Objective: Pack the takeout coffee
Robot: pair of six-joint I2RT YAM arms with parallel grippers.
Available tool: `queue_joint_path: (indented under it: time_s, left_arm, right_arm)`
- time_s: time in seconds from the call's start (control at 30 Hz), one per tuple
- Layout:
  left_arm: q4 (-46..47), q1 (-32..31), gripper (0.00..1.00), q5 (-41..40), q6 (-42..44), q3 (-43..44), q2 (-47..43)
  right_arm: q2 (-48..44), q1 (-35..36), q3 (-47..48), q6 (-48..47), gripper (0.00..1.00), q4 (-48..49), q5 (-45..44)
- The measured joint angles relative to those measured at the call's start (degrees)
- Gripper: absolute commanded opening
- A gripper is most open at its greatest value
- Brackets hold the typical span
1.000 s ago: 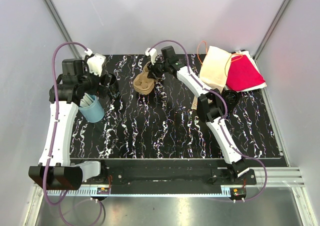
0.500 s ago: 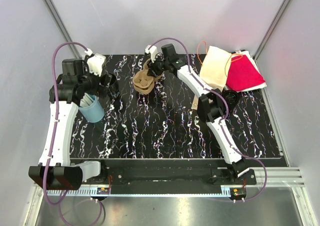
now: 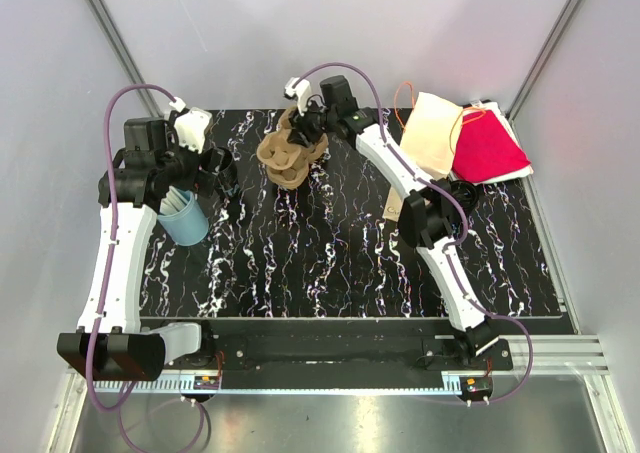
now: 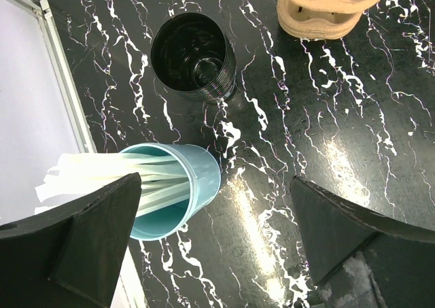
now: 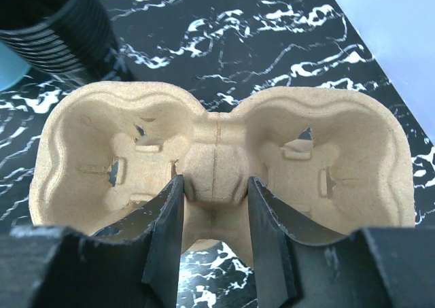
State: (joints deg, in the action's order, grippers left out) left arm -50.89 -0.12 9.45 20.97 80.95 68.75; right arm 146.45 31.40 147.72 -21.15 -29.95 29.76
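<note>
— Cup carrier [image 3: 288, 155], item one. Where does it sit?

— Over the far middle of the worktop [image 3: 330, 263], the black one with white veining. Brown moulded pulp, two cup wells side by side. It is raised off the surface.

— Who has it?

— Right gripper [image 5: 214, 185]. Its fingers [image 5: 166, 219] are closed on the raised hub between the two wells, one finger on each side. Both wells are empty.

— Item two?

— Black ribbed cup [image 4: 194, 56]. Upright, mouth up, nothing in it that I can see. Stands to the left of the carrier, apart from it.

— Item three?

— Pale blue cup [image 4: 178, 185], just on the near side of the black cup. It stands upright, mouth up. Holds a bundle of pale flat sticks [image 4: 102, 175] that poke out past the rim.

— Left gripper [image 4: 216, 185]?

— Above the blue cup. Fingers spread wide apart, nothing between them, touching neither cup.

— Anything else on the list?

— Far right corner: a cream bag [image 3: 432, 133] with a red one [image 3: 488, 145] beside it, overlapping, both lying on some white sheets. Well apart from the cups and the carrier.
</note>
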Motion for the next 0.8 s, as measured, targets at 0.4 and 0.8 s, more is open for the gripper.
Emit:
queue_joint_path:
  time_s: [0.4, 0.8]
  left_arm:
    - [0.42, 0.0, 0.99, 0.66, 0.0, -0.96, -0.46]
    - [0.42, 0.0, 0.99, 0.85, -0.02, -0.96, -0.9]
  right_arm:
    - [-2.08, 2.64, -6.54, -0.39, 0.18, -1.55, -0.17]
    - [-2.1, 2.75, -8.66, -1.68, 0.47, -2.45, -0.33]
